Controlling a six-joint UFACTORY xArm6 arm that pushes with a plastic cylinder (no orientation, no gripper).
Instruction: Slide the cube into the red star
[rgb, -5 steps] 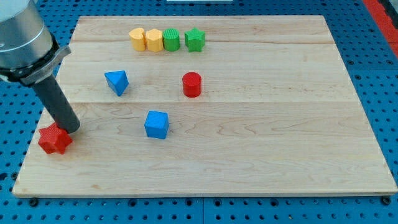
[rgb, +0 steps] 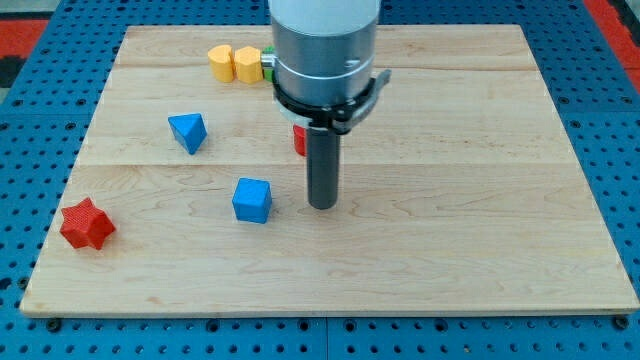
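The blue cube (rgb: 252, 200) sits left of the board's middle. The red star (rgb: 87, 224) lies near the view's left edge, toward the bottom. My tip (rgb: 322, 205) rests on the board just right of the blue cube, a small gap between them. The star is far to the left of both.
A blue triangular block (rgb: 188, 132) lies up and left of the cube. A red cylinder (rgb: 299, 139) is mostly hidden behind the rod. Two yellow blocks (rgb: 232, 63) sit at the view's top; a green block (rgb: 268, 60) beside them is mostly hidden by the arm.
My tip has moved from beside the red star at the left across to the right side of the blue cube. The blocks have not moved.
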